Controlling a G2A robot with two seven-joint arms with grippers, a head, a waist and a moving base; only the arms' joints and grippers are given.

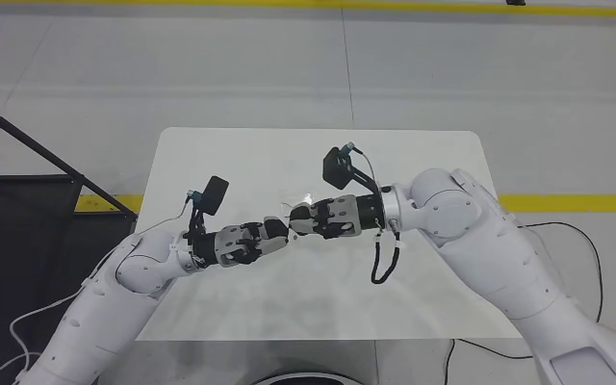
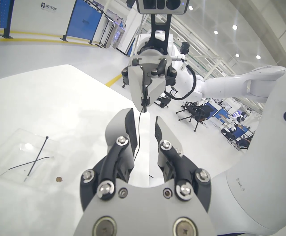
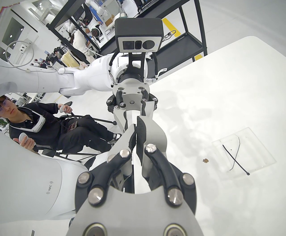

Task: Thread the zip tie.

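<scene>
Within spread left hand (image 2: 143,115): zip tie (image 2: 138,131), pinched by right hand (image 2: 144,103).

Large robotics lab hall, yellow floor lines (image 1: 558,203), blue partition panels (image 2: 86,20), another robot at a bench (image 2: 237,117), ceiling spotlights (image 2: 234,27)

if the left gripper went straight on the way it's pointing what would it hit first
Probably the right gripper, shut on the zip tie directly ahead. The tie's strap hangs by the open fingers of the left gripper, so that may brush first; depth is unclear.
</scene>
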